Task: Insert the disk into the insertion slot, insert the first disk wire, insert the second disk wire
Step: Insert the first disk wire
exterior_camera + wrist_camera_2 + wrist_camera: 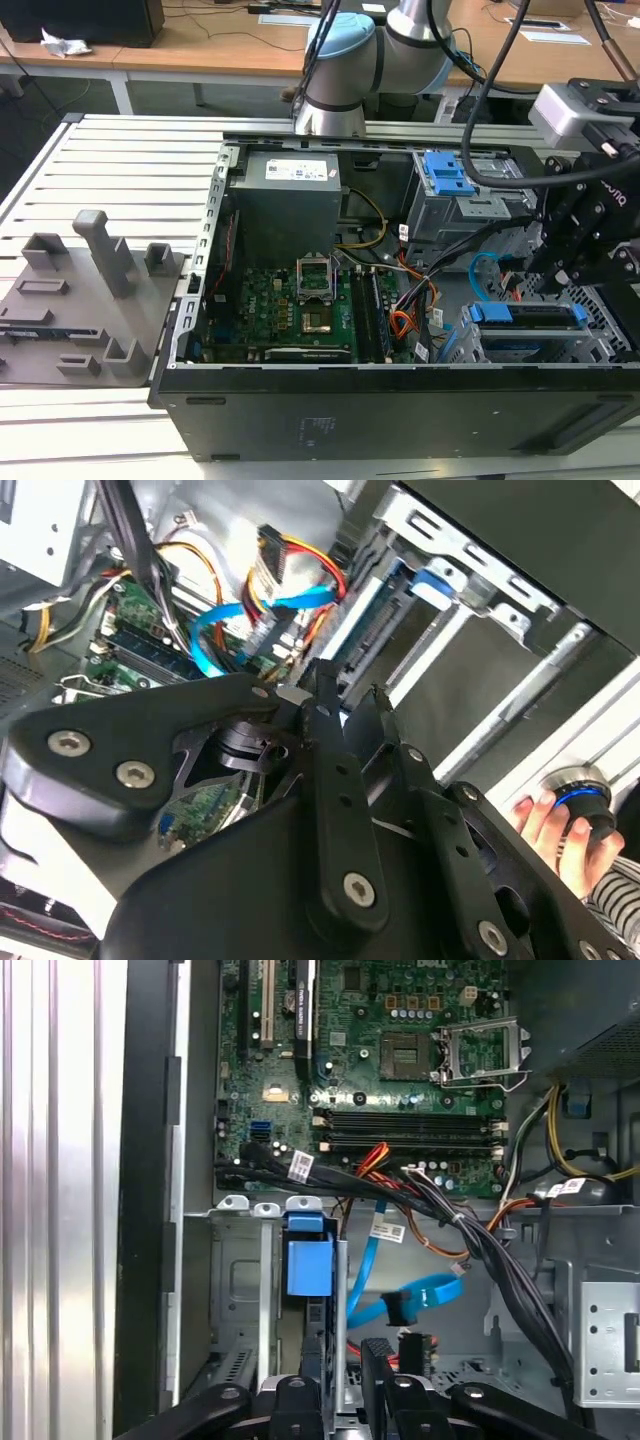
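Observation:
The disk (525, 314), in its bright blue caddy, lies in the insertion slot (612, 330) at the case's front corner, on the exterior view's right. My gripper (570, 265) hovers just above it, open by a narrow gap with nothing between the fingers. In the first wrist view the gripper (342, 1360) stands over the caddy's blue tab (308, 1255) and the grey cage wall (232, 1285). The second disk wire (405, 1303), a light-blue flat cable, loops loose beside the cage, also seen as a light-blue loop (485, 268) and a light-blue band (215, 630). A black connector (415, 1345) on red and orange wires lies near the fingers (375, 1360).
A taller grey bay with a blue clip (445, 175) stands behind the cage. Black cable bundles (480, 1240) cross above the motherboard (290, 300). A person's hand (555, 830) rests on a round button outside the case. A grey fixture plate (80, 300) lies on the exterior view's left.

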`<action>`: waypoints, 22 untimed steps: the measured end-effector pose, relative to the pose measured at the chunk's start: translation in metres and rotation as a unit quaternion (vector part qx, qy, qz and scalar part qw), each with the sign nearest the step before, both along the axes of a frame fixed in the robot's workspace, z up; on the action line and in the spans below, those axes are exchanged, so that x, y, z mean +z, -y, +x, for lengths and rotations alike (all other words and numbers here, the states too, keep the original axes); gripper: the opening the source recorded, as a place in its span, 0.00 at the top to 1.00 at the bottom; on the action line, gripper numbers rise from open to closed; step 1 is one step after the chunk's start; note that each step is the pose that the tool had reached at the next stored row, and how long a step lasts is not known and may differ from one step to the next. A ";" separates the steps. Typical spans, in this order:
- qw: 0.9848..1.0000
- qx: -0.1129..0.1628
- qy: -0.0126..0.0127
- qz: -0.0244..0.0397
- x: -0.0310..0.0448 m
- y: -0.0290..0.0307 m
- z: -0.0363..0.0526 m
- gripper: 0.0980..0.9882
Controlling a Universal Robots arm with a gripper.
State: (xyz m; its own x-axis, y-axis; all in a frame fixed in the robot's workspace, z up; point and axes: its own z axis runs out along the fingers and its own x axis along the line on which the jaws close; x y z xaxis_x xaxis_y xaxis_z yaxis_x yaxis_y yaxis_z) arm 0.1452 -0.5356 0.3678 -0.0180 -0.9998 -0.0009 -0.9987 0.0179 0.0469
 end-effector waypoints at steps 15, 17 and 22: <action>1.000 -0.002 0.000 -0.001 -0.0030 -0.0320 0.0000 0.77; 1.000 -0.015 0.000 -0.006 -0.0067 -0.0324 0.0000 0.77; 1.000 -0.022 0.000 -0.012 -0.0107 -0.0323 0.0000 0.77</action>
State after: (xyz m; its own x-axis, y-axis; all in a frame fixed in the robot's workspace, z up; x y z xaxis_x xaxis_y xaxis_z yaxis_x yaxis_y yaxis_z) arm 0.1452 -0.5033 0.3572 -0.0624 -0.9978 0.0235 -0.9969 0.0634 0.0458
